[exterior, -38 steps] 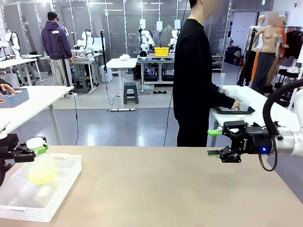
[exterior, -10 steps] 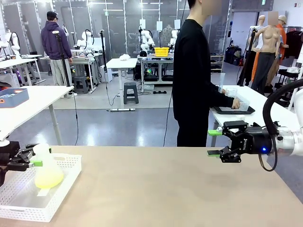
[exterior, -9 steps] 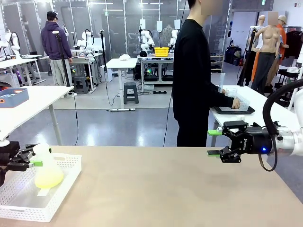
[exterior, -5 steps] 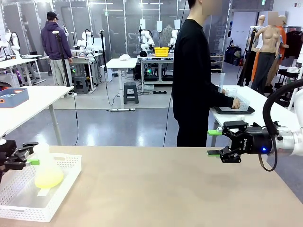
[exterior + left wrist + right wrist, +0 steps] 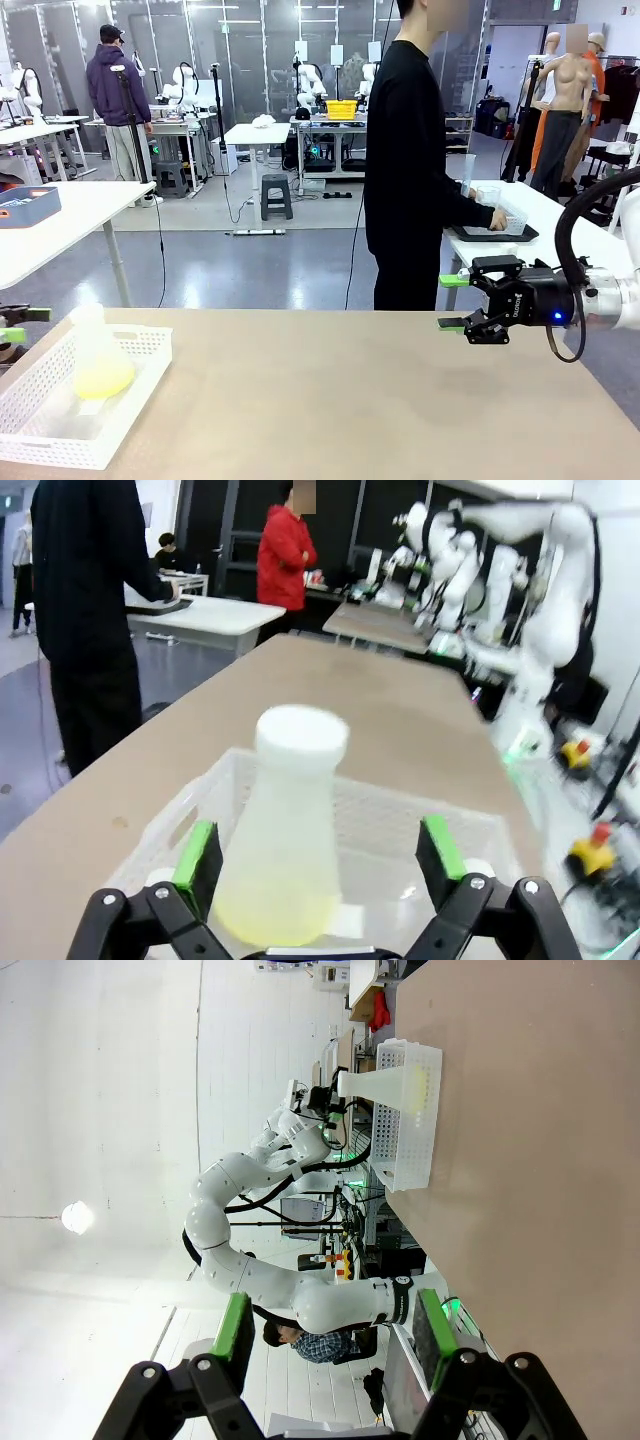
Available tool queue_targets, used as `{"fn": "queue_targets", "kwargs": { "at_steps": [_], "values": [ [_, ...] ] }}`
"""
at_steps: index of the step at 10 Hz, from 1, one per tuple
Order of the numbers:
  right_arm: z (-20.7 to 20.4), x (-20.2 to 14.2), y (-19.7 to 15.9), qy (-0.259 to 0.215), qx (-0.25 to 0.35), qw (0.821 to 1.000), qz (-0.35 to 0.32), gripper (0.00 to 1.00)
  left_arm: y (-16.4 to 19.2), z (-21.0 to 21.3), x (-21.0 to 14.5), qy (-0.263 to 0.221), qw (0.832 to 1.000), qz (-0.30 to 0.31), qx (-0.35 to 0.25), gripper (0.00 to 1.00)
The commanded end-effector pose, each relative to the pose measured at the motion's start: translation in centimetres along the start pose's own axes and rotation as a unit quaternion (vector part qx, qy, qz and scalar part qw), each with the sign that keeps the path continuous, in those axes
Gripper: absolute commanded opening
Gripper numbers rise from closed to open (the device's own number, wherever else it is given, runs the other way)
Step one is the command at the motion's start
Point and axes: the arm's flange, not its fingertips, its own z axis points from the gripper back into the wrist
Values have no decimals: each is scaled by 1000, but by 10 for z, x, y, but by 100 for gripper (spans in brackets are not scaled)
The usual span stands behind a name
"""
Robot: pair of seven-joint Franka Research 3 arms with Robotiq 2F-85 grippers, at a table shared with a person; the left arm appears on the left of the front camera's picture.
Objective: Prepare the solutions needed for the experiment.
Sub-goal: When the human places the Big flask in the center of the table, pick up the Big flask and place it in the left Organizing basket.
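Note:
A translucent conical flask (image 5: pixel 98 352) with a white cap holds a shallow layer of the pale yellow-green solutions and stands upright in a white mesh basket (image 5: pixel 140 350) at the table's left end. My left gripper (image 5: pixel 10 330) hangs open just left of the basket, apart from the flask. In the left wrist view the flask (image 5: pixel 285 840) stands a little beyond the open left gripper (image 5: pixel 318 840) with its green pads (image 5: pixel 197 855). My right gripper (image 5: pixel 455 300) hovers open and empty above the table's far right. In the right wrist view, past the open right gripper (image 5: pixel 333 1328), the flask (image 5: pixel 385 1085) and basket (image 5: pixel 410 1110) sit far off.
The tan table (image 5: pixel 350 400) stretches bare between the basket and my right arm. A person (image 5: pixel 410 160) in black stands beyond the far edge, turned to a side table with both hands at a black tray (image 5: pixel 490 232) of clear containers.
My left gripper has set the flask down in the basket, let go of its neck and drawn back to the left. My right arm has not moved.

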Motion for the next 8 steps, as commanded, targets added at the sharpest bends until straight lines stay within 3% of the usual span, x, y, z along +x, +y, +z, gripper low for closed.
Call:
{"fn": "queue_targets", "kwargs": {
  "at_steps": [1, 2, 3, 4, 5, 8],
  "values": [
    [-1, -1, 0, -2, 2, 1000, 6, 81, -25, 6, 50, -26, 997, 64, -39, 100],
    [-1, -1, 0, -2, 2, 1000, 6, 81, -44, 3, 66, 18, 994, 87, -65, 100],
    [-1, -1, 0, -2, 2, 1000, 6, 81, -58, -6, 77, 18, 988, 128, -84, 100],
    [-1, -1, 0, -2, 2, 1000, 6, 81, -64, -12, 86, 37, 992, 113, -42, 100],
    [-1, -1, 0, -2, 2, 1000, 6, 81, -41, 3, 65, -2, 993, 96, -65, 100],
    [-1, -1, 0, -2, 2, 1000, 6, 81, -41, 3, 65, -2, 993, 96, -65, 100]
  ]
}}
